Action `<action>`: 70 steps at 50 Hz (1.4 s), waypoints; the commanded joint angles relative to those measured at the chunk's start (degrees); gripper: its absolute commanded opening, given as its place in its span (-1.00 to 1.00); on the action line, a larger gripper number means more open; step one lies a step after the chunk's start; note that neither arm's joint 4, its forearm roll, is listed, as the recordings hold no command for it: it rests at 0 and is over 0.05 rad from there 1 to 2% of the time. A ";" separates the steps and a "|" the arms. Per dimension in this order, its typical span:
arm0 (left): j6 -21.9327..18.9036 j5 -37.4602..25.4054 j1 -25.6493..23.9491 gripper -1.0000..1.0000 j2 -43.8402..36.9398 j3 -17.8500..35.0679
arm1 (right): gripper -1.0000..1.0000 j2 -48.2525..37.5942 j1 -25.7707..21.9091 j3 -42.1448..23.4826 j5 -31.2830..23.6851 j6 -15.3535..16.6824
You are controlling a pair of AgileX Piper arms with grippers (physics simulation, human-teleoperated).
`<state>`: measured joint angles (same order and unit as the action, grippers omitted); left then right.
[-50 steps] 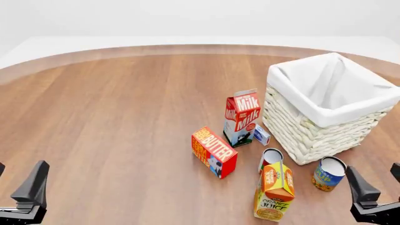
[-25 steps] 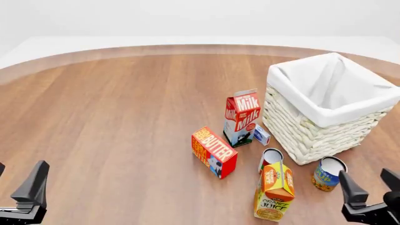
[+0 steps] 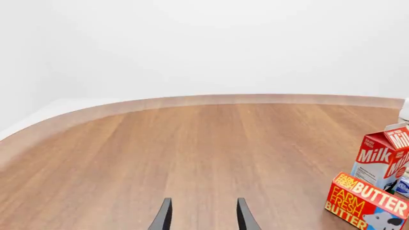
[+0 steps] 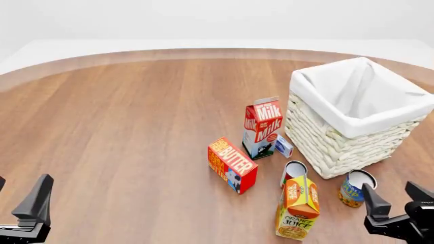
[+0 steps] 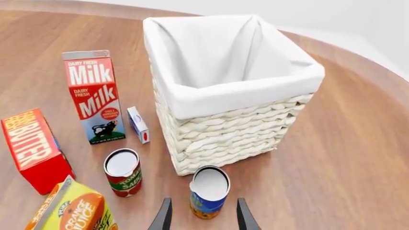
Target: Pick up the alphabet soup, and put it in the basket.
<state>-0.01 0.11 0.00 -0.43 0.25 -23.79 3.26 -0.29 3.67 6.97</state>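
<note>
The alphabet soup (image 4: 354, 188) is a small can with a blue label and white top, standing on the table just in front of the basket (image 4: 352, 116). It also shows in the right wrist view (image 5: 208, 192), directly ahead of my open right gripper (image 5: 200, 216). The basket (image 5: 223, 91) is white wicker with a white cloth lining, and nothing shows inside it. In the front view my right gripper (image 4: 395, 202) is open, low at the right, just right of the can. My left gripper (image 3: 200, 216) is open and empty, far left (image 4: 20, 198).
A red-labelled can (image 4: 293, 173) stands left of the soup, behind an orange juice carton (image 4: 298, 207). A milk carton (image 4: 261, 127), a small blue-white box (image 4: 283, 146) and a butter box (image 4: 232, 164) stand further left.
My right gripper has moved left and a little lower, closer to the alphabet soup can. The left arm has not moved.
</note>
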 commanded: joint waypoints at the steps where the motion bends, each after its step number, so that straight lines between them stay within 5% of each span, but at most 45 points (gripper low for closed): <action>1: 0.01 0.00 0.00 1.00 0.00 0.00 | 1.00 -3.12 0.26 0.27 2.89 -0.38; 70: -0.01 0.00 -0.03 1.00 0.00 0.00 | 1.00 -31.63 2.06 0.28 26.24 -0.07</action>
<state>-0.01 0.11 0.00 -0.43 0.25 -50.14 5.14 0.00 25.97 6.97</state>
